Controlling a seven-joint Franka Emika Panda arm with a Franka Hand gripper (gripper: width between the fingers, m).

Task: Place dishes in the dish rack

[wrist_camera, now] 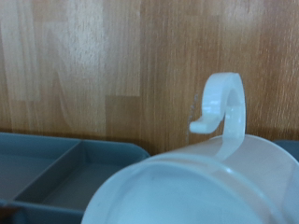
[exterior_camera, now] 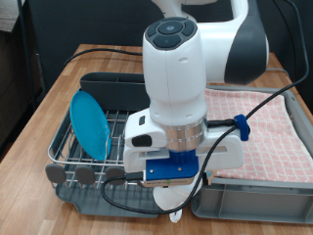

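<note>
In the exterior view, the white arm filled the middle of the frame, its wrist pointing down near the bottom edge. The pincer (exterior_camera: pixel 174 208) hung low between the dish rack (exterior_camera: pixel 73 157) on the view's left and a lighter grey bin (exterior_camera: pixel 256 204) on the view's right. A rounded white shape showed just under the wrist, likely the mug (exterior_camera: pixel 172 201), though most of it was hidden by the arm. Whether the pincer was wide or narrow could not be told from here. The bright-blue plate (exterior_camera: pixel 92 122) stood on edge in the wire grid of the rack, leaning slightly. A pink checked cloth (exterior_camera: pixel 264 127) lay spread in the bin. All of it rested on a wooden bench (exterior_camera: pixel 59 83).

In the wrist view, the mug (wrist_camera: pixel 201 182) sat very close below the camera, its rim blurred, its handle (wrist_camera: pixel 222 105) sticking out against the bench (wrist_camera: pixel 103 56). A corner of the dark grey tray (wrist_camera: pixel 56 163) lay just beside the mug. No fingers showed, so the pincer's state could not be told
</note>
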